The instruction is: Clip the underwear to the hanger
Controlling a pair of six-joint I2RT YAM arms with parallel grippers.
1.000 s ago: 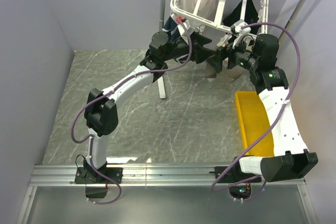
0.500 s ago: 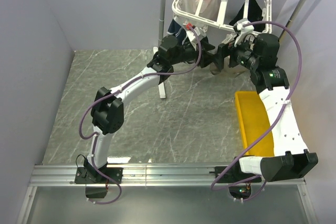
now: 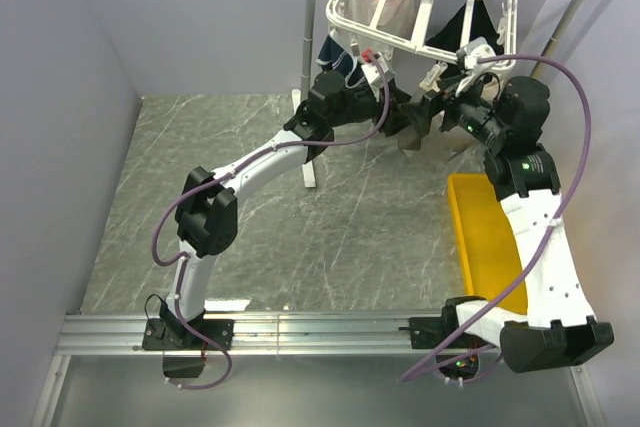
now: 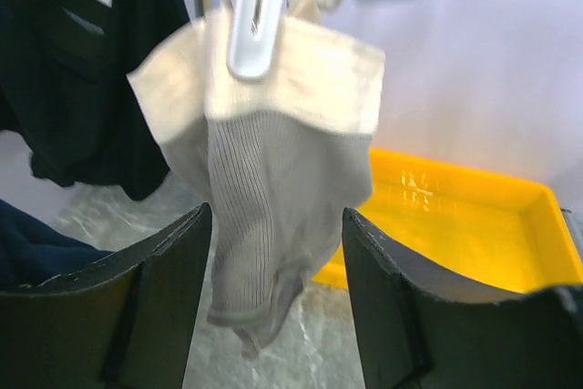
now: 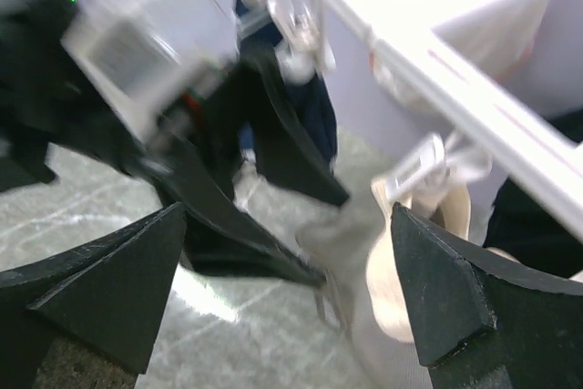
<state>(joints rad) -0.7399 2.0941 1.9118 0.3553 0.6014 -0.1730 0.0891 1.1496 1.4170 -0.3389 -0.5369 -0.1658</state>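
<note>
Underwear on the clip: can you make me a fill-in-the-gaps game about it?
A white plastic clip holds the taupe ribbed fabric underwear by its beige ____. Behind it lies a ____ plastic tray. The jaws of the left gripper stand ____, one on each side of the underwear.
Missing words: waistband, yellow, open.
</note>
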